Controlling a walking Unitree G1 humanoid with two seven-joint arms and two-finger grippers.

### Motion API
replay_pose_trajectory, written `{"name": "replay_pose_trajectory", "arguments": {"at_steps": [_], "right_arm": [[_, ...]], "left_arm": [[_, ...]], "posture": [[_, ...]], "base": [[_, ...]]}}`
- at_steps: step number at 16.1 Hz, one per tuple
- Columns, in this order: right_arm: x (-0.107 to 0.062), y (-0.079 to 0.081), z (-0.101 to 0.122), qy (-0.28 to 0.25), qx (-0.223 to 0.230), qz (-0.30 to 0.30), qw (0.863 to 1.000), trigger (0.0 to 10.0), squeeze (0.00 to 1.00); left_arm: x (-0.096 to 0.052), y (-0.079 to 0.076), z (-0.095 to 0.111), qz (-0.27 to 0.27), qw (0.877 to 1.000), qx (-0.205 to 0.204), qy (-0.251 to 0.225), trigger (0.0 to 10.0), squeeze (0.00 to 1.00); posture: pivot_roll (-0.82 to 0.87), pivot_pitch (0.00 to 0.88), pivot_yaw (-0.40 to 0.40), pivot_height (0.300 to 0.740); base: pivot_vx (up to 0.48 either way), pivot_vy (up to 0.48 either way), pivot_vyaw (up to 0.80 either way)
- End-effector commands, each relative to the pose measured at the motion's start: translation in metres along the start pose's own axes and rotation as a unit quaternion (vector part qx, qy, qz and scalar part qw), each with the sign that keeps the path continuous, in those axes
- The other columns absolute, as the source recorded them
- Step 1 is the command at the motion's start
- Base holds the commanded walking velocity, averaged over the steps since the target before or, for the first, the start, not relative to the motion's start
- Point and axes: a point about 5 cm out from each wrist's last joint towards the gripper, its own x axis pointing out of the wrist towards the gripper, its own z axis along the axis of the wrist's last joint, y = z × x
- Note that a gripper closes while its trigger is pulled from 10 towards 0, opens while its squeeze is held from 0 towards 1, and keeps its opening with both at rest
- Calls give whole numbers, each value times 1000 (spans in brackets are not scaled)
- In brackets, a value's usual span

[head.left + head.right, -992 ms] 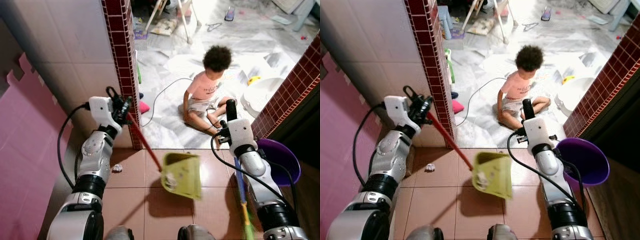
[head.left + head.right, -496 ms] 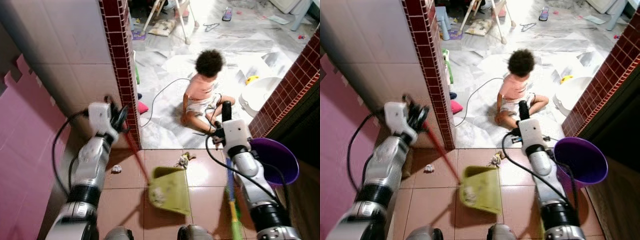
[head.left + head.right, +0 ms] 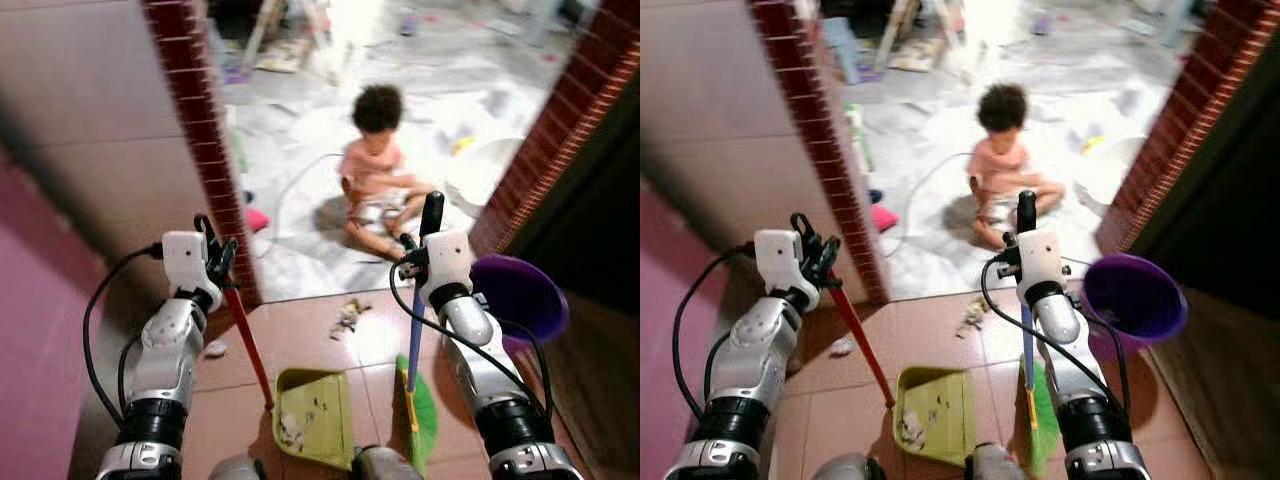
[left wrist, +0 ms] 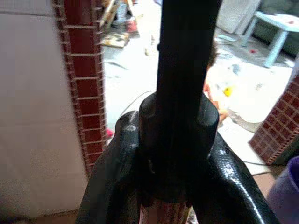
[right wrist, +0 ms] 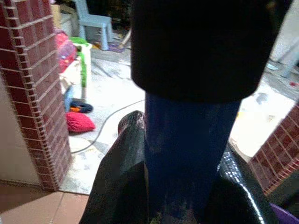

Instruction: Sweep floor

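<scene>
Lowered since a second ago, the yellow-green dustpan [image 3: 312, 420] now rests flat on the tiled floor [image 3: 300, 335], its red handle [image 3: 248, 345] clenched in the left tool [image 3: 215, 265]. Debris [image 3: 347, 315] lies beyond it. Beside the pan, the blue-handled broom [image 3: 415, 390] with green bristles is gripped upright by the right tool [image 3: 428, 225]. Both forearms are raised, elbows bent. Beyond the tools a child [image 3: 378, 170] is seated.

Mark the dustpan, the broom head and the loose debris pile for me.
dustpan [image 3: 312, 418], left eye view, pan floor
broom head [image 3: 424, 420], left eye view, green bristles
debris pile [image 3: 347, 316], left eye view, middle of the clump
</scene>
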Motion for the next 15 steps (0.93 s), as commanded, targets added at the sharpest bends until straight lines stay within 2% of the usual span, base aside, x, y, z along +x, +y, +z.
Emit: {"name": "replay_pose_trajectory", "arguments": {"at_steps": [1, 3, 6, 9, 15], "right_arm": [[3, -1, 5, -9, -2, 2, 1000, 10000, 0], [2, -4, 3, -7, -6, 2, 1000, 10000, 0], [2, -5, 3, -9, -6, 4, 1000, 10000, 0], [3, -2, 4, -11, -7, 11, 1000, 10000, 0], [4, 0, 4, -10, -6, 16, 1000, 10000, 0]], "left_arm": [[6, -6, 16, -16, 999, -9, -30, 10000, 0], [8, -3, 16, 2, 1000, 2, -22, 10000, 0], [9, -8, 15, -5, 1000, 1, -18, 10000, 0], [8, -9, 14, -6, 1000, -3, -13, 10000, 0], [6, -8, 12, -6, 1000, -1, -7, 10000, 0]], "posture": [[-92, 0, 32, 740], [-103, 0, 32, 740], [-104, 0, 31, 740], [-101, 0, 27, 740], [-99, 0, 28, 740]], "base": [[0, 0, -800], [0, 0, -800], [0, 0, -800], [0, 0, 0], [-345, 0, 0]]}}
